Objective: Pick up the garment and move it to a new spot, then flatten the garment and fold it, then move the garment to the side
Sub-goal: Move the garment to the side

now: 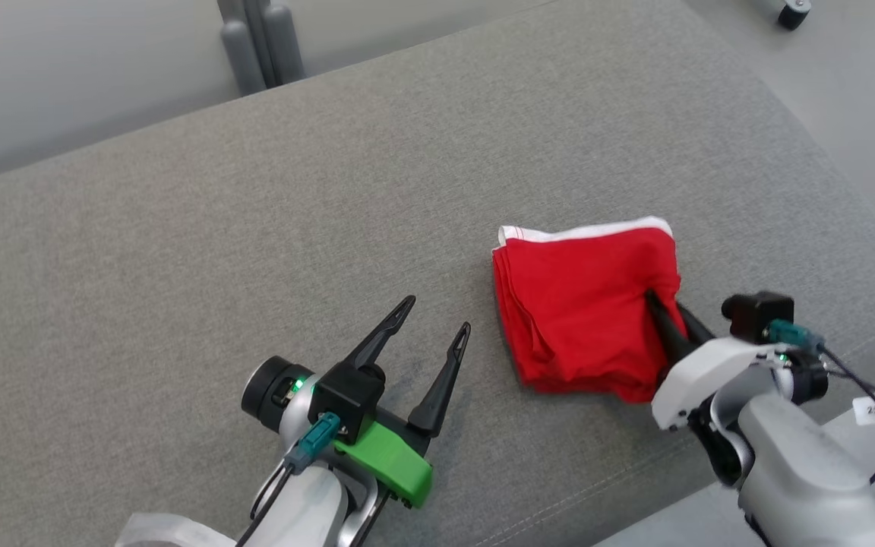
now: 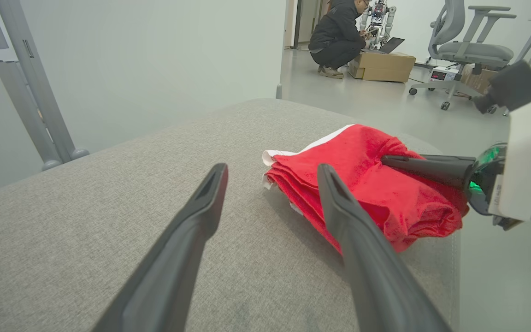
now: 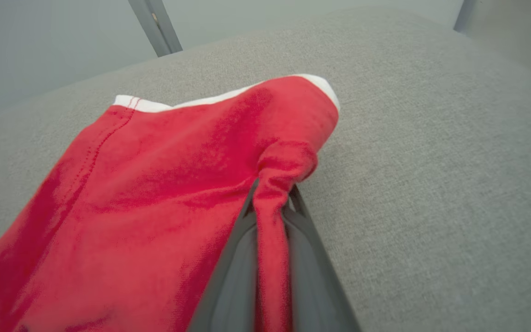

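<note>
Garment, red with a white band, is lying as a folded stack of layers on the grey cushion, toward its right front corner. The right gripper is pinching a bunched ridge of red cloth at the stack's right edge, fingers closed tight on it. The left gripper is standing wide open and empty just beside the stack's left edge. The pinch seems to be taking only the upper layers, so a lift or sideways drag is risking the fold peeling open and the lower layers trailing. The cushion's front edge is running just behind the right gripper, with floor beyond the rounded corner, so a move rightward is risking a spill. Bare upholstery is offering open room to the left and far side.
</note>
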Controlling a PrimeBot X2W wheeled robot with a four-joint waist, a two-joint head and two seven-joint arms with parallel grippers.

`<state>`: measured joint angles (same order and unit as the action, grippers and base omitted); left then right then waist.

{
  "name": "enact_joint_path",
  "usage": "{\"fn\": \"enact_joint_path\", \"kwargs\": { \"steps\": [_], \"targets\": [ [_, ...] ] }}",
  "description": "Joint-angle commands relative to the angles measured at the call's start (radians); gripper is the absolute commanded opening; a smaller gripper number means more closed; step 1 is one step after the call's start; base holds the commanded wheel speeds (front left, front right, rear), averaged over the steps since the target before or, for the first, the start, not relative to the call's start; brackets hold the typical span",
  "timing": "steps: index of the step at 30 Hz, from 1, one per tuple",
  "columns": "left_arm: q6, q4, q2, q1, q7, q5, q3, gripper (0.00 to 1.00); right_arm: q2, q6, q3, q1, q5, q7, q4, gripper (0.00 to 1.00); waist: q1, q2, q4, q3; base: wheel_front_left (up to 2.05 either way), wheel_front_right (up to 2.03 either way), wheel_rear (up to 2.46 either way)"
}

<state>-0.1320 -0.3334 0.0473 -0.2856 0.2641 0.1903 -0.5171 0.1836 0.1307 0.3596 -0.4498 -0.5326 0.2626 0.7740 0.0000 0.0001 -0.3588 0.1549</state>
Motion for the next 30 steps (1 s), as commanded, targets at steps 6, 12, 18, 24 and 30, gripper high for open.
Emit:
{"fn": "enact_joint_path", "kwargs": {
  "steps": [6, 12, 18, 24, 30],
  "targets": [
    [0.003, -0.003, 0.010, -0.050, 0.000, -0.036, -0.008, 1.00, 0.103, 0.000, 0.021, -0.175, 0.056, 0.003, 0.008, 0.00, 0.0000, -0.0001, 0.124, 0.157, 0.00, 0.00, 0.00],
    [0.003, 0.018, 0.012, -0.084, 0.000, -0.060, -0.012, 1.00, 0.215, 0.000, 0.035, -0.330, 0.088, 0.003, 0.088, 0.00, 0.0000, -0.0001, 0.205, 0.242, 0.00, 0.00, 0.00],
    [0.003, 0.063, 0.013, -0.112, 0.000, -0.086, -0.015, 1.00, 0.331, 0.000, 0.013, -0.449, 0.106, 0.003, 0.195, 0.00, 0.0000, -0.0001, 0.278, 0.306, 0.00, 0.00, 0.00],
    [0.003, 0.105, 0.017, -0.110, 0.000, -0.102, -0.016, 1.00, 0.433, 0.000, -0.042, -0.516, 0.145, 0.003, 0.298, 0.00, 0.0000, -0.0001, 0.321, 0.345, 0.00, 0.00, 0.00],
    [0.003, 0.124, 0.022, -0.095, 0.000, -0.108, -0.018, 1.00, 0.494, 0.000, -0.108, -0.567, 0.189, 0.003, 0.376, 0.00, 0.0000, -0.0001, 0.339, 0.363, 0.00, 0.00, 0.00]
  ]
}}
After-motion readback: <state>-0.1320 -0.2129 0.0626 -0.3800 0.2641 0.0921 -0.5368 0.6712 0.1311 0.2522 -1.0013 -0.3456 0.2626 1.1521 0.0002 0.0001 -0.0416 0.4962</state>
